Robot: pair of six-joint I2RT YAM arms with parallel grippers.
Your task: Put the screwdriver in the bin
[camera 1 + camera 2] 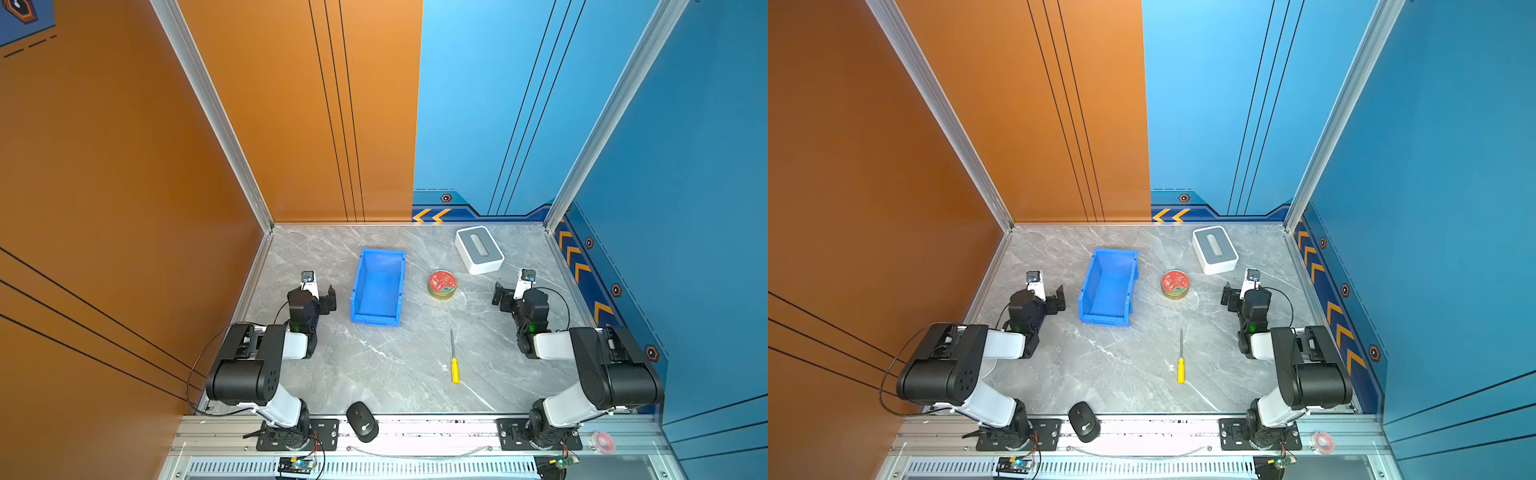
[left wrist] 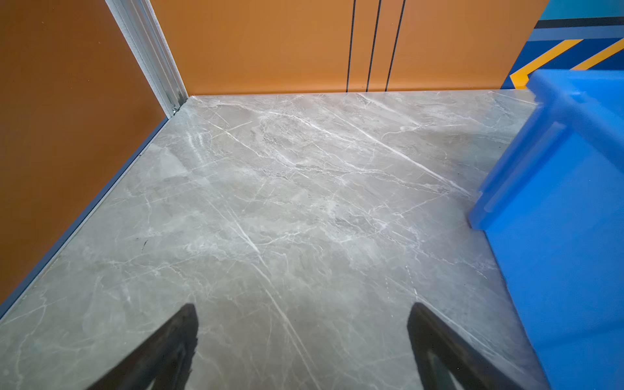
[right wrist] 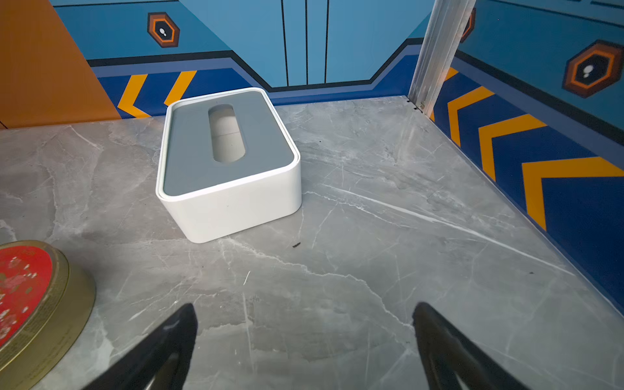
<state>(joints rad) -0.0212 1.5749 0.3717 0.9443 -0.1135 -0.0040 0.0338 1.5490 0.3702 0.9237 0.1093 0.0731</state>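
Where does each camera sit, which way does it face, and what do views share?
Top views: high above the front edge, looking down on the table; left arm and right arm both show.
Left wrist: faces the orange back corner; open left hand shows.
Right wrist: faces the white box and blue corner; open right hand shows.
Shared: bin, left wrist and top views; white box, right wrist and top views.
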